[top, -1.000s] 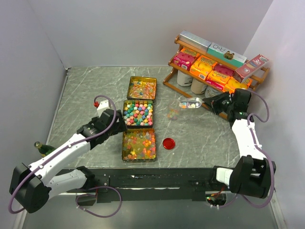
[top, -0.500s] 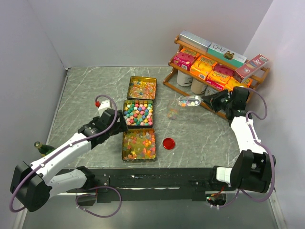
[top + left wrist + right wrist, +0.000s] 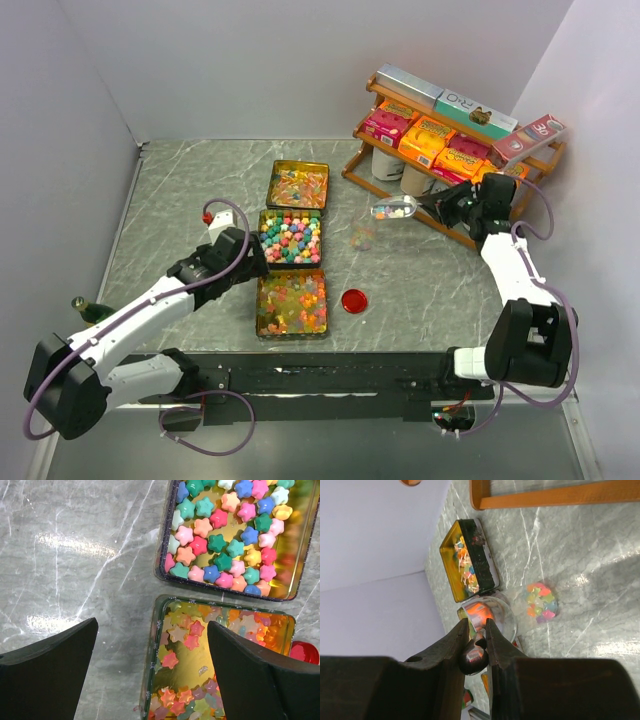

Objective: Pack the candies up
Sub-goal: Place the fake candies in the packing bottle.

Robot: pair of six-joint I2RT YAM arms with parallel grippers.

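Note:
Star-shaped candies fill the middle tin [image 3: 290, 237] [image 3: 227, 535]. Glossy candies lie in the far tin [image 3: 298, 185] [image 3: 466, 562] and the near tin [image 3: 291, 303] [image 3: 220, 645]. A small clear jar [image 3: 363, 238] [image 3: 540, 601] beside the tins holds a few candies. My right gripper [image 3: 447, 207] [image 3: 476, 626] is shut on the handle of a clear plastic scoop [image 3: 393, 210] [image 3: 487, 614], which carries candies and hangs to the right of the jar, near the rack. My left gripper [image 3: 255, 262] [image 3: 152, 625] is open above the left rim of the near tin, holding nothing.
A red round lid [image 3: 354, 300] [image 3: 305, 652] lies right of the near tin. A wooden rack [image 3: 450, 150] with orange and pink boxes and white jars stands at the back right, close behind the scoop. A green bottle [image 3: 88, 310] sits at the left edge.
My right gripper has carried the loaded scoop a little back and to the left, closer to the rack. The left arm has barely shifted.

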